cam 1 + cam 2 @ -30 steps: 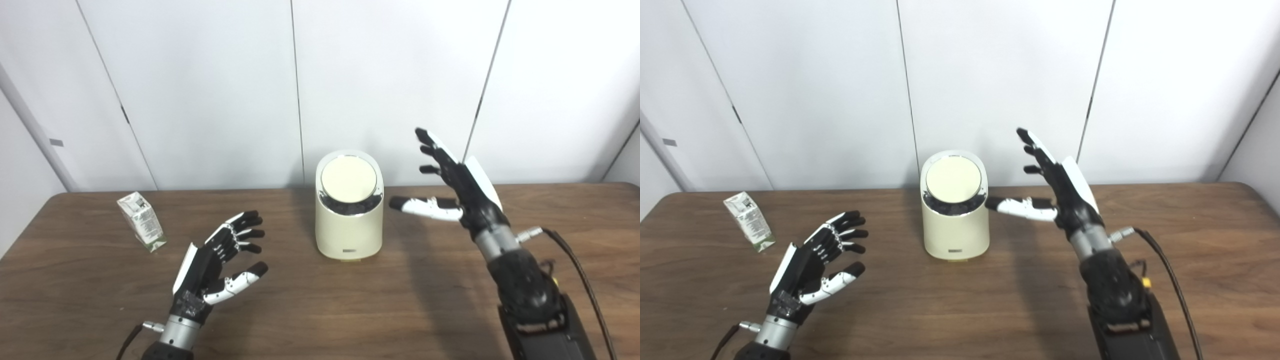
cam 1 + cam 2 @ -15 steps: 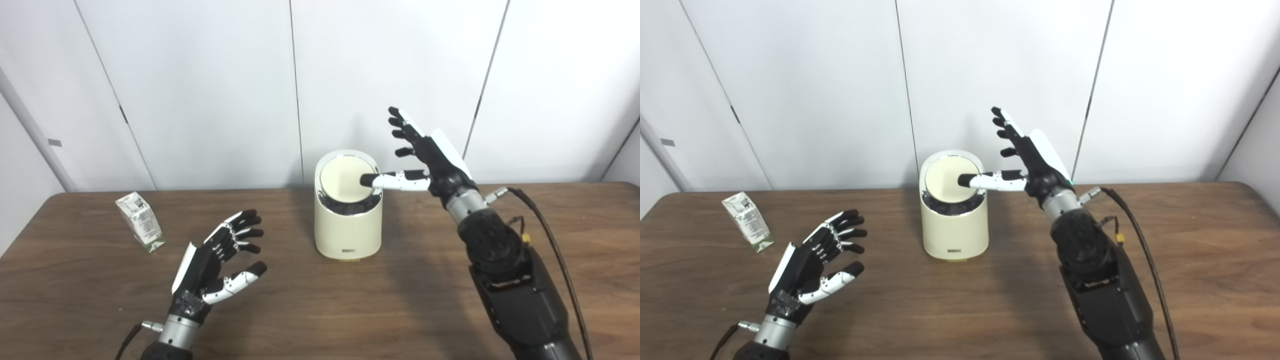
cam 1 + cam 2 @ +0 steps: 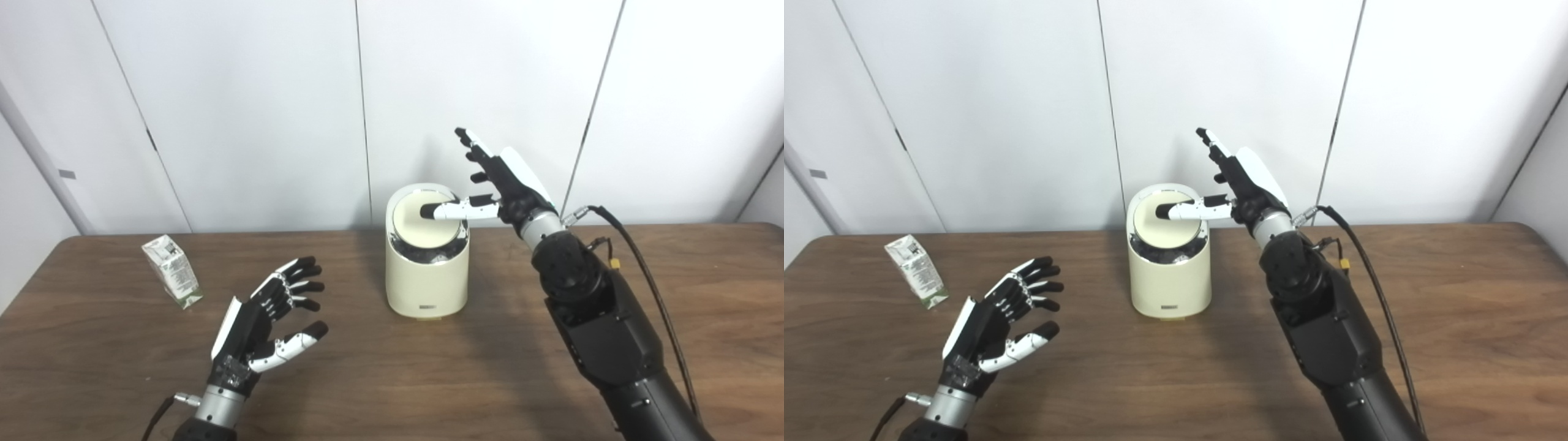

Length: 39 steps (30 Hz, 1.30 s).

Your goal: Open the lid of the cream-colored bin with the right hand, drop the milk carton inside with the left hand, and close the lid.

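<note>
Right robot hand point(image 3: 505, 184) sits just right of centre frame, above the bin point(image 3: 427, 269), fingers point(image 3: 471, 147) spread apart and pointing up toward the wall. Its thumb point(image 3: 456, 210) reaches out leftward and the dark tip lies on the lid point(image 3: 416, 223), near the lid's upper middle. Nothing is gripped; the hand is splayed, only the thumb meeting the lid. The lid is closed, with the bin's shiny, dark chrome trim showing below it. The black forearm runs down to the lower right of the frame, a cable point(image 3: 649, 275) looping off the wrist.

Left robot hand point(image 3: 263, 324) is in the lower left, hovering low over the desk point(image 3: 392, 380), palm turned inward, fingers apart and lightly curled, holding nothing. It is well apart from both the bin and the carton.

The bin stands upright at centre frame on the brown desk, near the desk's far edge, cream-bodied with a small label low on its front.

The carton point(image 3: 173, 271) stands at the left of the frame on the desk, leaning slightly, up and left of the left robot hand and well apart from the bin. White wall panels point(image 3: 245, 110) fill the upper frame.
</note>
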Available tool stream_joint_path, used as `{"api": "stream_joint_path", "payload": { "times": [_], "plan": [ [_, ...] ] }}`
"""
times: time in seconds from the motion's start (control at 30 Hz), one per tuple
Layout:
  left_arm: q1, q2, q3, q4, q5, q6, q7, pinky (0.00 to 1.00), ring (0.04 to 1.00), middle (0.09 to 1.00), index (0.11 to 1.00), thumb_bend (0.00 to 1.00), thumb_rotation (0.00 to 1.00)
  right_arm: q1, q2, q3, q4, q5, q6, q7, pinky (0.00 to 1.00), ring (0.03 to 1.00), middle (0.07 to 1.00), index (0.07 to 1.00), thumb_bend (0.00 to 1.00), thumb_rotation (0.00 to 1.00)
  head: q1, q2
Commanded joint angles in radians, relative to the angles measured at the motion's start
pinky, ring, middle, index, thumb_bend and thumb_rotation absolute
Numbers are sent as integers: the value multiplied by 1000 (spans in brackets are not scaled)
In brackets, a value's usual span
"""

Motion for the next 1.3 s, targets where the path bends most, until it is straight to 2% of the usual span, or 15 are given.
{"api": "stream_joint_path", "payload": {
  "times": [0.0, 0.43, 0.67, 0.87, 1.03, 1.27],
  "plan": [
    [30, -21, -11, 51, -8, -29, -2, 630, 754, 822, 866, 730, 298, -72, 0, 2, -5, -14, -38, -27, 842, 946, 968, 976, 843, 411, -1, 0],
    [38, -25, -19, 31, 0, -29, 8, 630, 751, 819, 860, 729, 288, -91, -9, 25, 31, -52, -34, -24, 865, 928, 945, 973, 896, 367, 4, 17],
    [39, -27, -20, 26, -2, -29, 9, 629, 753, 822, 861, 731, 290, -81, -10, 44, 34, -80, -26, -27, 812, 882, 916, 957, 926, 369, 10, 24],
    [42, -24, -22, 18, -7, -29, 2, 641, 761, 828, 863, 718, 278, -71, -8, 51, 29, -82, -17, -16, 783, 878, 917, 956, 930, 349, 9, 32],
    [44, -23, -22, 15, -9, -29, 2, 644, 765, 832, 868, 714, 280, -68, -16, 61, 42, -84, -24, -7, 849, 915, 939, 967, 914, 336, 5, 36],
    [44, -24, -21, 10, -18, -29, 1, 636, 760, 827, 865, 718, 277, -63, -21, 74, 45, -101, -3, -3, 831, 922, 946, 968, 932, 339, 3, 44]
  ]
}}
